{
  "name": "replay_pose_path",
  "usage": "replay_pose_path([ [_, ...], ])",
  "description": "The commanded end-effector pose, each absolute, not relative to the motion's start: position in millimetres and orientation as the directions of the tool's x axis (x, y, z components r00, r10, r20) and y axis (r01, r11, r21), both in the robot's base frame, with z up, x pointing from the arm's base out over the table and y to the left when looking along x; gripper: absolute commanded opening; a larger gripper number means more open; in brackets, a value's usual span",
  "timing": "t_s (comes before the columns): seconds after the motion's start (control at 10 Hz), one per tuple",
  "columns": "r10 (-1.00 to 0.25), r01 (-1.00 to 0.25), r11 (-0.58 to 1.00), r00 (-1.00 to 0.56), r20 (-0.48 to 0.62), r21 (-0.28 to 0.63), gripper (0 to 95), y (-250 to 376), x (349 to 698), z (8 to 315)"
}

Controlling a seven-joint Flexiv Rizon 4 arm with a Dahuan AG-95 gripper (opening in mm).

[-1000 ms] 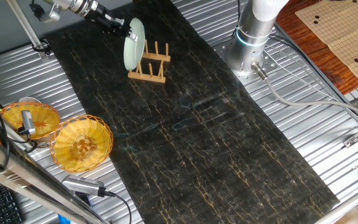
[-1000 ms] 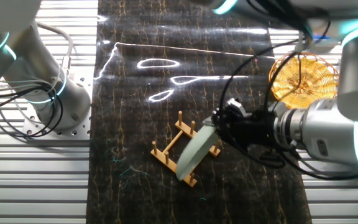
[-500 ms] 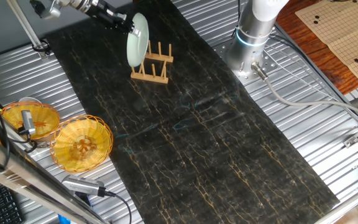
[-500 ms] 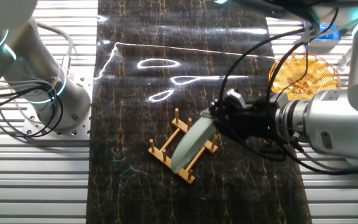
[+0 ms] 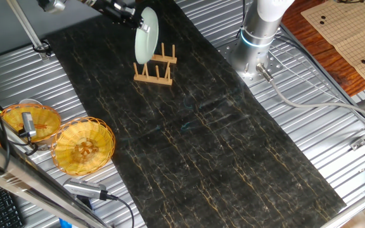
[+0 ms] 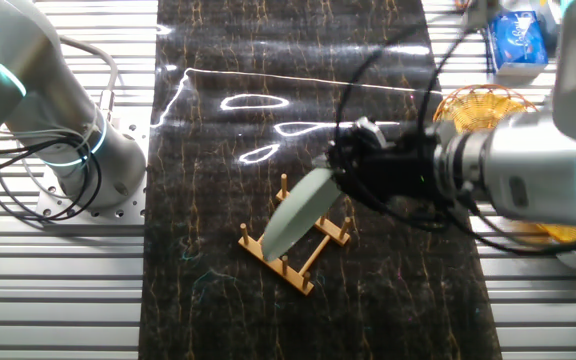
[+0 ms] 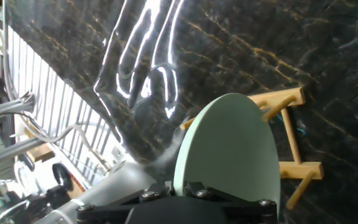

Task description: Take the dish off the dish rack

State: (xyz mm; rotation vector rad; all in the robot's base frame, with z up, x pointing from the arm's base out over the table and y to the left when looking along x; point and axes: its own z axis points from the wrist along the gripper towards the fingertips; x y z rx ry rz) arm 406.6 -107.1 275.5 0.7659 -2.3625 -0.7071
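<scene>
Mint-green dish [image 5: 146, 35] is clamped at its rim by the gripper [image 6: 340, 178], raised above the wooden dish rack [image 5: 154, 67] pegs; lift seems mostly done, carrying clear and setting down are left.

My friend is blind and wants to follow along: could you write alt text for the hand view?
Seen from the robot's hand, a pale mint-green dish is gripped at its near edge by the tool and held above a dark marbled table. Behind the dish lies a small light-wood dish rack, partly hidden by it.
</scene>
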Motion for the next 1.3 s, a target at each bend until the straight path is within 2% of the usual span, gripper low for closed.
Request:
replay_pose_path([
  [0.1, -0.635, -0.352, 0.714, -0.69, 0.347, 0.605, 0.0, -102.5, 409.8, 285.5],
  [0.3, -0.607, -0.342, 0.733, -0.718, 0.339, 0.588, 0.0, -90.5, 420.8, 295.8],
  [0.7, -0.551, -0.334, 0.766, -0.781, 0.294, 0.549, 0.0, -52.1, 446.5, 291.4],
  [1.3, -0.482, -0.353, 0.796, -0.861, 0.162, 0.491, 0.0, 19.1, 485.7, 258.5],
])
